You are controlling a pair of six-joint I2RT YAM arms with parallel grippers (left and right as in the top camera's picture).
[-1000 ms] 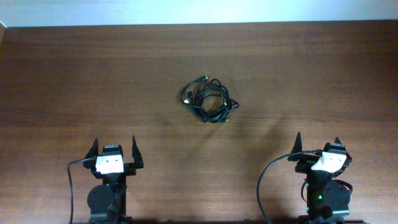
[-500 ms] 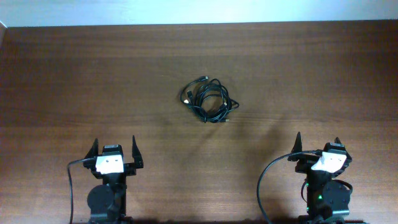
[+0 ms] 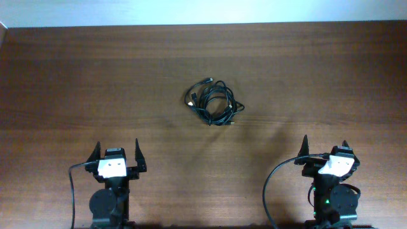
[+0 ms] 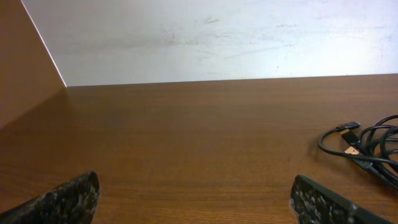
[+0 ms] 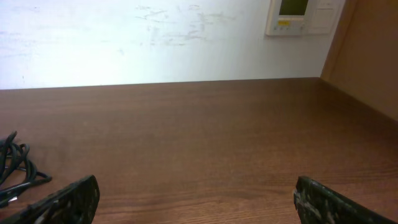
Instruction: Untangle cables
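The cables (image 3: pixel 214 103) lie as one small tangled bundle of thin black cords near the middle of the wooden table, with small plug ends at its left and lower right. In the left wrist view the cables (image 4: pixel 367 144) show at the right edge; in the right wrist view the cables (image 5: pixel 13 167) show at the left edge. My left gripper (image 3: pixel 117 151) rests at the front left, open and empty. At the front right my right gripper (image 3: pixel 325 145) also stands open with nothing between its fingers. Both are well short of the bundle.
A white wall (image 4: pixel 205 37) runs along the table's far edge. A wall-mounted control panel (image 5: pixel 303 16) hangs at the right. Brown side panels (image 4: pixel 25 68) rise at the table's left and right ends. Thick black arm cables (image 3: pixel 270 184) loop beside each base.
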